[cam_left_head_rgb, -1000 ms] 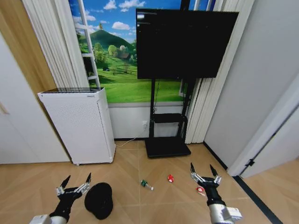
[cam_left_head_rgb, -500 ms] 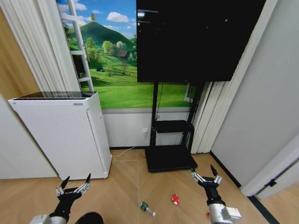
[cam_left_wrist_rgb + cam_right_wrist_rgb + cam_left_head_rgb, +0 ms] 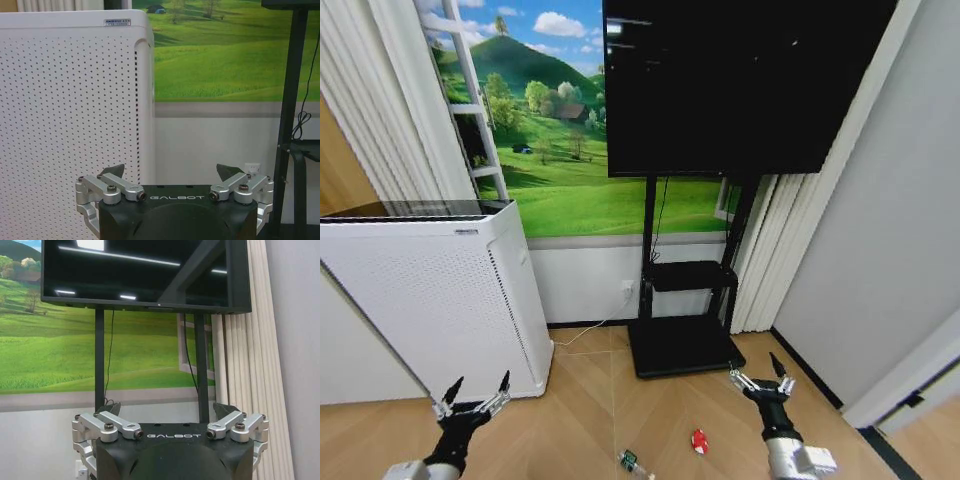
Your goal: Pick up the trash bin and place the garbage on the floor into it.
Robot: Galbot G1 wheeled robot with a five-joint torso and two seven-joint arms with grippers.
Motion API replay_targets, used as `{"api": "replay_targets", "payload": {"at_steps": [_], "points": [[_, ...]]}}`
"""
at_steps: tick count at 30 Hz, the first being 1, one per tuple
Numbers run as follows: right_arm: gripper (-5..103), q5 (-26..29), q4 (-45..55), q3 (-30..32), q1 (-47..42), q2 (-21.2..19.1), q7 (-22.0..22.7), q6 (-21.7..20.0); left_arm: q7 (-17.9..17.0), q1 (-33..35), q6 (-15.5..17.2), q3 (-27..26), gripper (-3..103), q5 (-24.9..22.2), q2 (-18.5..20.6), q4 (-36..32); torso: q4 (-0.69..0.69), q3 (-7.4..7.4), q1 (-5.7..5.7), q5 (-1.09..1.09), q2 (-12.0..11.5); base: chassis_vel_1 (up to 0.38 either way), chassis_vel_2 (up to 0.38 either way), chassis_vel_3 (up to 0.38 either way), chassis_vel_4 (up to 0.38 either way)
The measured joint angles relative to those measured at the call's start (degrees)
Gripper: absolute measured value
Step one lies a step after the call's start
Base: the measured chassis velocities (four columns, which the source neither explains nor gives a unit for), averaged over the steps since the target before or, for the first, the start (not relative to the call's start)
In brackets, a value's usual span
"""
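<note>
The trash bin is out of view. On the tan parquet floor, a clear bottle with a green label lies at the bottom edge of the head view. A red-and-white scrap lies a little to its right. My left gripper hangs open at the lower left, in front of the white appliance, holding nothing. At the lower right, my right gripper is open and holds nothing, just right of the red scrap and facing the TV stand.
A tall white perforated appliance stands against the wall on the left. A black TV on a black stand with a flat base is straight ahead. Curtains and a grey wall close the right side.
The whole picture has shifted: the camera has moved closer to the wall. The black bin has slid out of the bottom of the view. Both grippers stay open.
</note>
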Motion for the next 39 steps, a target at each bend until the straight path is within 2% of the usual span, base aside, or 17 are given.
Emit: {"api": "replay_targets", "payload": {"at_steps": [8, 21, 33, 39], "points": [[100, -0.2, 0.2, -0.1, -0.1, 0.1, -0.2, 0.2, 0.0, 0.1, 0.0, 0.0, 100, -0.2, -0.1, -0.1, 0.01, -0.51, -0.43, 0.01, -0.9, 0.000, 0.000, 0.000, 0.000], [100, -0.3, 0.0, -0.3, -0.1, 0.0, -0.3, 0.2, -0.7, 0.3, 0.0, 0.1, 100, -1.9, -0.5, -0.3, 0.00, -2.68, -2.04, 0.01, -4.7, 0.000, 0.000, 0.000, 0.000], [100, -0.2, -0.3, -0.3, 0.0, 0.0, -0.3, 0.2, -0.7, 0.4, -0.2, 0.3, 100, -1.7, -1.0, -0.2, 0.01, -4.21, -3.18, 0.01, -7.4, 0.000, 0.000, 0.000, 0.000], [100, -0.3, -0.7, -0.3, 0.1, 0.2, -0.4, 0.2, -0.6, 0.1, -0.2, 0.0, 100, -1.3, -0.7, 0.3, 0.01, -5.48, -4.00, 0.01, -9.4, 0.004, 0.006, 0.009, 0.005]]}}
